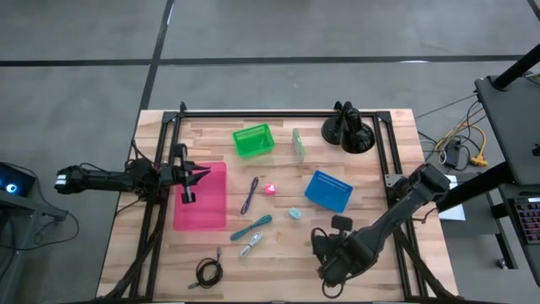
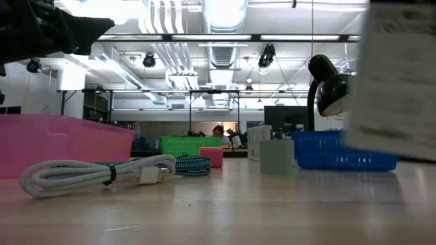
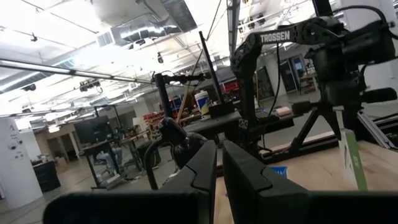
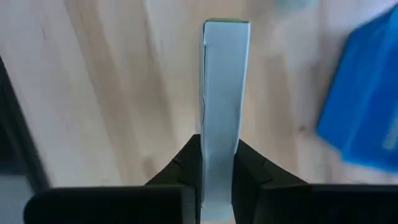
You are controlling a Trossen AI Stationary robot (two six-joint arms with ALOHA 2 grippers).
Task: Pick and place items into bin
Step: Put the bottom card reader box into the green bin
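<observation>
My right gripper [image 4: 217, 163], at about five o'clock on the bench [image 1: 371, 177], is clamped on a thin white-and-green box [image 4: 225, 93] that stands between its fingers. My left gripper [image 1: 196, 176], jaws pressed together and holding nothing, hovers at nine o'clock over the pink tray [image 1: 211, 211]. Near centre lie the purple cable [image 1: 250, 196], teal tool [image 1: 253, 226], blue bin [image 1: 329, 191] and green basket [image 1: 253, 140].

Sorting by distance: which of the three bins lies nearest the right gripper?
The blue bin; the green bin and pink bin lie farther from the right gripper.
</observation>
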